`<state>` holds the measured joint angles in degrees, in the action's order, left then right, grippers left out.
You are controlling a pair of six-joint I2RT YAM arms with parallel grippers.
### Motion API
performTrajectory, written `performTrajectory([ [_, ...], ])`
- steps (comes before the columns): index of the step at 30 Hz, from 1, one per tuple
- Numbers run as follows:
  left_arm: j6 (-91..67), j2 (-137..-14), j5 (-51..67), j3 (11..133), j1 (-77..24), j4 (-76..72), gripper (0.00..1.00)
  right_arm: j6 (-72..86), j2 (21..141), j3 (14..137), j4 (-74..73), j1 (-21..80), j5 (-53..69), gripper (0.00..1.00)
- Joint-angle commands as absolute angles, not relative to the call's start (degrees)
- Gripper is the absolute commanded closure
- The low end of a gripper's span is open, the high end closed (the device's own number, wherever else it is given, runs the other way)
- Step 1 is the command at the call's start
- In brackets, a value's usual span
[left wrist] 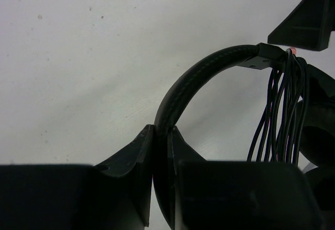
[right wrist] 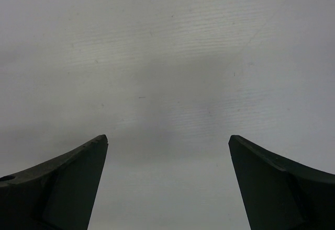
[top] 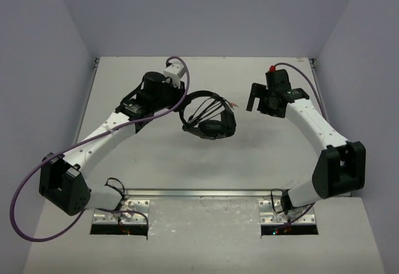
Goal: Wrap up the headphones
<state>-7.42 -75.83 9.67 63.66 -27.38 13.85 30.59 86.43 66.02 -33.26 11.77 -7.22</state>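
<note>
The headphones (top: 209, 121) are held in the air over the middle of the white table (top: 156, 162), between the two arms and nearer the left one. Their long way is held about left to right, a bit slanted, with an ear cup (top: 219, 128) at the near right side. The thin black cord (top: 206, 107) is looped many times across them. The curved headband (left wrist: 209, 65) is pinched by the left gripper (left wrist: 161, 133). Its jaws are closed tight on the band, one finger (left wrist: 136, 157) on each side. From there the band is bent up and over to the right, where the cord (left wrist: 282, 115) is seen hanging in a bunch of strands (a tiny red tip is seen at the top of the bunch). The right gripper (right wrist: 167, 146) is held wide open above bare table, with nothing between its fingers. In the top view it (top: 254, 98) is kept apart from the headphones, to their right. Open table is left in front of the headphones and behind them. The table is closed in by walls at the back and both sides. A thick purple cable (top: 37, 180) is hung in a big loop off the left arm, past the left edge, and is also draped close by the headband.
</note>
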Motion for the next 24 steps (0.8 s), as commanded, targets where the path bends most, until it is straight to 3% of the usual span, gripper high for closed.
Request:
performTrajectory([
  [1,-4.0,-77.4,17.0,66.9,-26.9,7.5,1.0,33.0,76.7,67.5,-36.3,11.9,-12.2,0.01],
  [6,-1.1,-81.8,26.5,67.8,-27.0,4.9,1.0,31.0,64.7,63.9,-36.7,11.9,-10.6,0.01],
  [13,1.8,-90.7,35.4,71.5,-26.9,3.3,1.0,29.2,50.2,55.6,-31.6,12.0,11.7,0.01],
  [20,2.4,-101.3,43.5,70.0,-27.6,-3.4,0.99,30.0,45.1,54.9,-35.0,12.0,16.1,0.01],
  [24,4.1,-105.2,42.0,70.5,-30.8,-3.1,1.0,29.4,43.7,51.4,-35.0,12.0,17.2,0.01],
])
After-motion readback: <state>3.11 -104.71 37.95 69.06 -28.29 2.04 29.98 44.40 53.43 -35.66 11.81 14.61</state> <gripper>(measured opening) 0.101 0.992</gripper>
